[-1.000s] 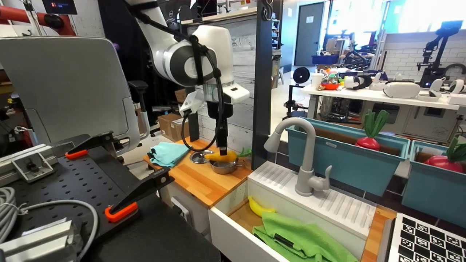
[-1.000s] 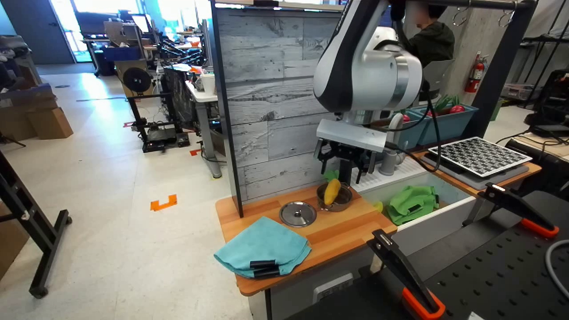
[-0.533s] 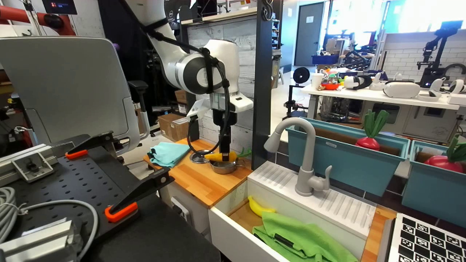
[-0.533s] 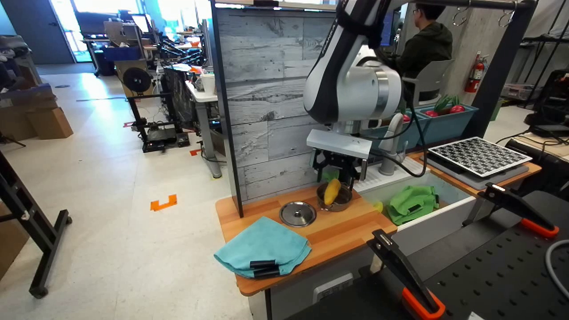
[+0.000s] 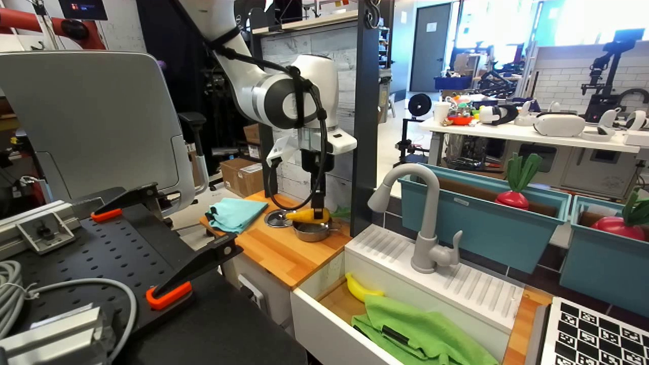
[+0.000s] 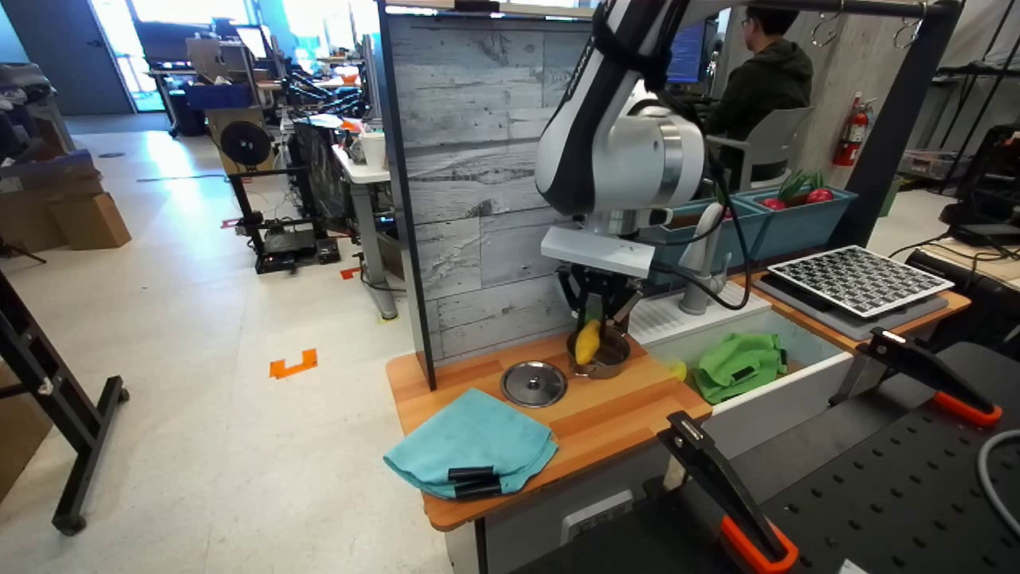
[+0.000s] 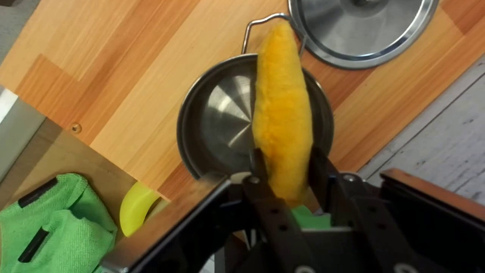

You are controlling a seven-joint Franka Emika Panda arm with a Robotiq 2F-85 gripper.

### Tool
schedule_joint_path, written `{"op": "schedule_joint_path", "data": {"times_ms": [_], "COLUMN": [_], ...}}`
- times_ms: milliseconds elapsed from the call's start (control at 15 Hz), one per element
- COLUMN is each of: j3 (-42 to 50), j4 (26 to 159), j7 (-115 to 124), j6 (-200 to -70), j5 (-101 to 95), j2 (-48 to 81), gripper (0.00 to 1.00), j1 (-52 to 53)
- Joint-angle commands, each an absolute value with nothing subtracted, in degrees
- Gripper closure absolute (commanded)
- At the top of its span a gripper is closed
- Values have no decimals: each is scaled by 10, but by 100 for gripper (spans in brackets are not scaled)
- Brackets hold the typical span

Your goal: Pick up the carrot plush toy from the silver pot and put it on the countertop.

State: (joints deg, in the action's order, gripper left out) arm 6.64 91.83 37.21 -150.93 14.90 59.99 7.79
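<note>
The yellow-orange carrot plush toy [image 7: 282, 94] lies across the silver pot [image 7: 182, 125], its narrow tip sticking out over the wire handle. My gripper [image 7: 287, 154] has a black finger pressed to each flank of the toy near its thick end, so it is shut on it. Part of the green top shows behind the fingers; the rest is hidden. In both exterior views the gripper [image 5: 318, 215] points straight down over the pot [image 6: 612, 367], with the toy [image 6: 587, 344] at its fingertips. The pot stands on the wooden countertop [image 6: 590, 418].
A metal lid [image 6: 534, 384] lies beside the pot, with a folded teal cloth [image 6: 470, 446] nearer the counter's end. A grey wood-look wall [image 6: 486, 199] rises behind. The neighbouring sink [image 5: 324, 324] holds a green cloth [image 5: 426, 329] and a yellow banana [image 5: 360, 290], below a faucet [image 5: 428, 218].
My gripper came down over the pot, open at first. Its fingers have since closed in on the carrot, which has shifted slightly toward the lid.
</note>
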Motion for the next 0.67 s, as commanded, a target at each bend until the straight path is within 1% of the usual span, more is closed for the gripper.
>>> {"op": "schedule_joint_path", "data": {"times_ms": [0, 67, 133, 200, 267, 400, 600], "j3": [66, 66, 66, 67, 72, 66, 73], "j4": [907, 912, 921, 931, 946, 979, 1035], "j7": [371, 370, 367, 364, 361, 343, 328], "j6": [-1497, -1501, -1508, -1513, -1523, -1547, -1576], "j5": [141, 140, 138, 136, 131, 129, 114], "j2": [600, 597, 592, 586, 579, 558, 522], "gripper": [95, 99, 100, 100, 97, 99, 98], "j1": [76, 77, 80, 84, 91, 95, 120]}}
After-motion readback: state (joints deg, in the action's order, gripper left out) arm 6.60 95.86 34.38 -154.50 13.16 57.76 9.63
